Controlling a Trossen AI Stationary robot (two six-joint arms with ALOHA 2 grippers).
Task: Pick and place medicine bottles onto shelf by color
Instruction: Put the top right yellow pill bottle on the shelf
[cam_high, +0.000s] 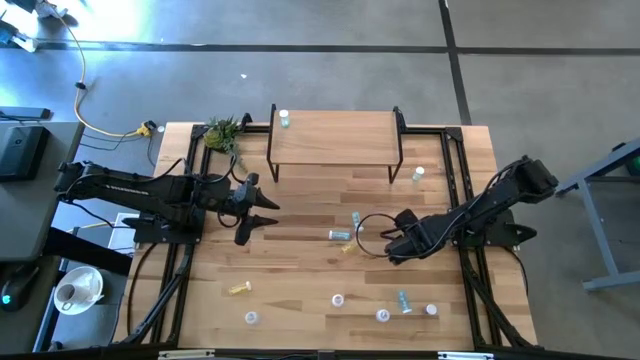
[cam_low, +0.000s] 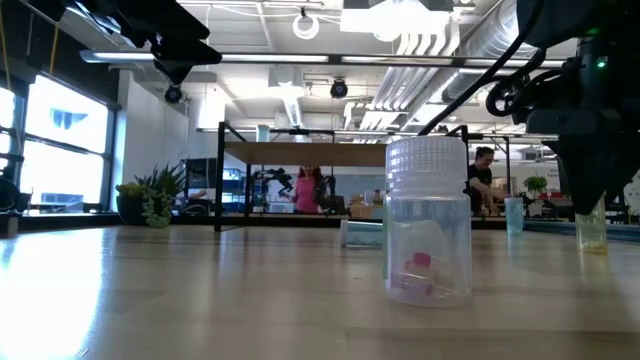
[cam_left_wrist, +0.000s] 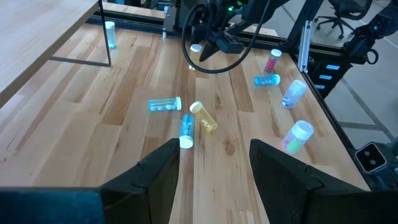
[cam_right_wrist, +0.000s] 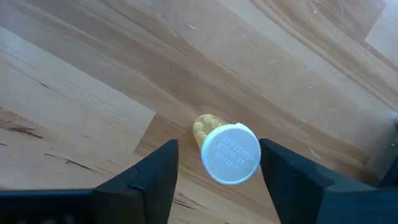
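The right tool (cam_right_wrist: 214, 168), fingers apart, straddles an upright yellow bottle (cam_right_wrist: 226, 151) right of centre on the bench (cam_high: 300, 280). The left tool (cam_high: 262, 213) hovers open at centre-left; one bottle (cam_high: 284, 118) stands on the shelf (cam_high: 335, 138).

Medicine bottles (cam_high: 340, 235) scattered on tabletop, several lying; one teal upright on shelf (cam_high: 335, 138) corner
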